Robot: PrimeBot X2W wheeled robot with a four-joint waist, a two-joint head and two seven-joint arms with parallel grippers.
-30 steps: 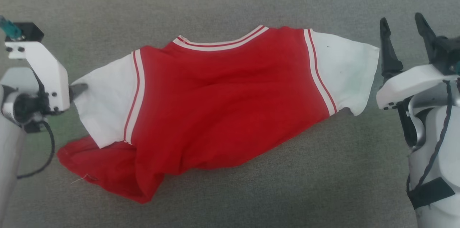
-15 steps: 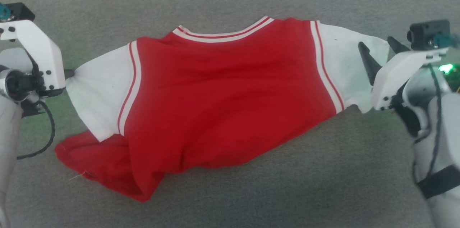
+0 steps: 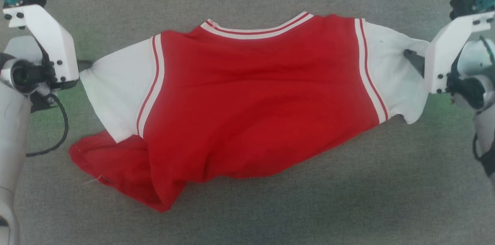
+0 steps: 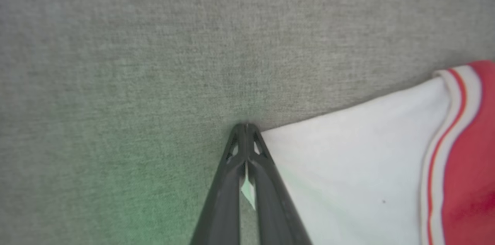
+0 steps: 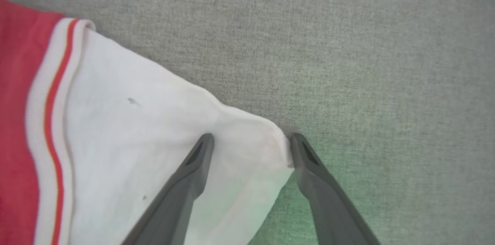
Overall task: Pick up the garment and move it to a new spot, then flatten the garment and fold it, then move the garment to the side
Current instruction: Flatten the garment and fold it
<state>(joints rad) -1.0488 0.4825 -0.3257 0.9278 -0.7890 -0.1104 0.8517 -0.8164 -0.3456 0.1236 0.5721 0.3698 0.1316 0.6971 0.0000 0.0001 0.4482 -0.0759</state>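
Note:
The garment (image 3: pixel 251 102), red with white sleeves and striped trim, lies spread across the grey cloth surface, collar away from me. Its lower part is bunched and folded under at the lower left (image 3: pixel 123 175). My left gripper (image 3: pixel 84 65) sits at the tip of the left sleeve. In the left wrist view the left gripper (image 4: pixel 246 129) is shut, with a sliver of the white sleeve (image 4: pixel 348 167) pinched between its fingers. My right gripper (image 3: pixel 414 59) is open, and in the right wrist view the right gripper (image 5: pixel 250 138) straddles the corner of the right sleeve (image 5: pixel 135 129).
A grey woven surface (image 3: pixel 348 198) stretches on all sides of the shirt. The left arm's black cable (image 3: pixel 58 136) loops beside the left sleeve. Green light from the arms tints the cloth near each wrist.
My left gripper has shut on the left sleeve's edge. My right gripper has tipped down and moved in over the right sleeve's corner, still open. The head camera has shifted slightly.

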